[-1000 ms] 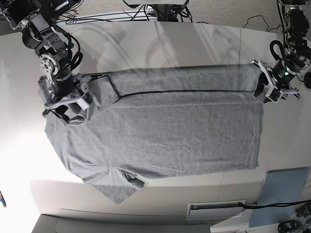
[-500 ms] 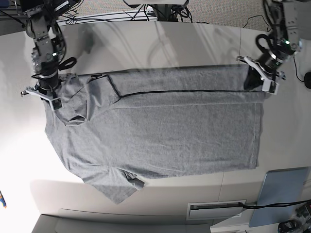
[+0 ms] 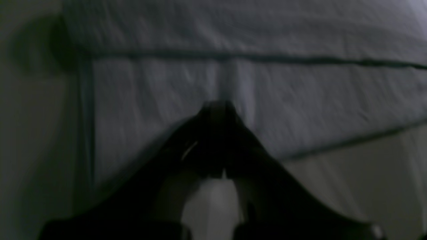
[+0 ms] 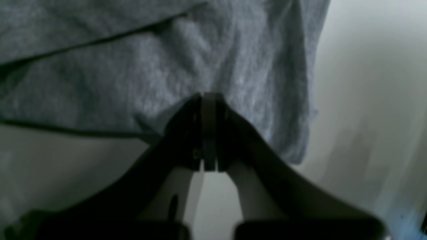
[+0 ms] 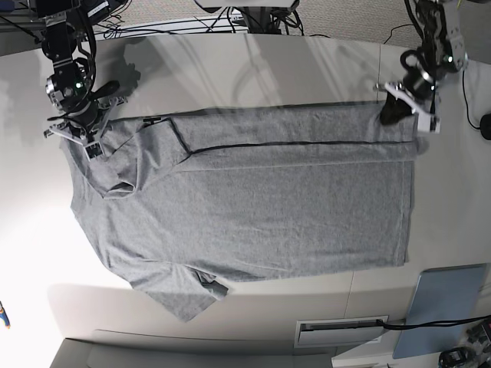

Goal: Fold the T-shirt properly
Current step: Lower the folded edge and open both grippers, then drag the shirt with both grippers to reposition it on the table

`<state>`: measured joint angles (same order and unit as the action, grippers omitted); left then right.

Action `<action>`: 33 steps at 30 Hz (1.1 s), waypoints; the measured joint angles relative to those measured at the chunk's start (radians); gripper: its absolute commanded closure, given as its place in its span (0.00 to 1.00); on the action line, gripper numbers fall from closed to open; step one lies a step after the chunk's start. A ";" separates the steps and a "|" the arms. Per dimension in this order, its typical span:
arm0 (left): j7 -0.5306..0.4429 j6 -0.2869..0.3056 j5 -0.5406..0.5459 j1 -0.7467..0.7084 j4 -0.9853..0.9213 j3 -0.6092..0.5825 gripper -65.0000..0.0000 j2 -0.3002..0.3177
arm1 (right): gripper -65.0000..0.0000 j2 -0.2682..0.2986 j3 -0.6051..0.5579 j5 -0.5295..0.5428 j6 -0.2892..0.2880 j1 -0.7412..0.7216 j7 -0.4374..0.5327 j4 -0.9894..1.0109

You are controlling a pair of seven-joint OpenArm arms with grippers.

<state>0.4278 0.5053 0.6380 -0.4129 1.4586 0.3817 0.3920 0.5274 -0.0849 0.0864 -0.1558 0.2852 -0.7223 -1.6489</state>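
The heather-grey T-shirt (image 5: 261, 207) lies flat on the white table (image 5: 230, 69), plain side up, with its far long edge folded over toward the middle. My left gripper (image 5: 391, 111) is shut and grips the cloth at the far hem corner. In the left wrist view its shut tips (image 3: 217, 108) are on the folded cloth (image 3: 283, 93). My right gripper (image 5: 80, 138) is shut at the far sleeve end. In the right wrist view its shut tips (image 4: 208, 98) are on the wrinkled sleeve cloth (image 4: 133, 66). Both grippers are lifting the cloth's far edge.
A blue-grey flat pad (image 5: 445, 307) lies at the near right corner, with a white slotted tray (image 5: 341, 331) beside it. Cables run along the far table edge (image 5: 253, 19). A black object (image 5: 486, 126) sits at the right edge.
Both grippers have come down and closed on the far edge of the folded flap. The rest of the shirt has stayed as it was.
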 measured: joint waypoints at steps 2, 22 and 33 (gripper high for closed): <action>-0.011 0.004 0.014 -0.031 0.006 0.000 1.00 0.008 | 1.00 0.002 0.005 -0.009 0.002 0.023 0.004 -0.008; -0.032 0.180 0.032 -0.276 0.039 0.101 1.00 0.013 | 1.00 0.004 0.004 -0.185 0.074 0.383 -0.056 -0.257; 0.071 0.113 0.002 -0.080 0.138 0.154 1.00 0.010 | 1.00 0.005 0.004 -0.187 0.077 0.377 -0.055 -0.257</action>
<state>0.4988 0.6182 0.6403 -0.4931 1.5970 0.5354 0.4015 0.5320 -0.0807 -0.1005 -0.0792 0.6617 -0.7769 -1.9057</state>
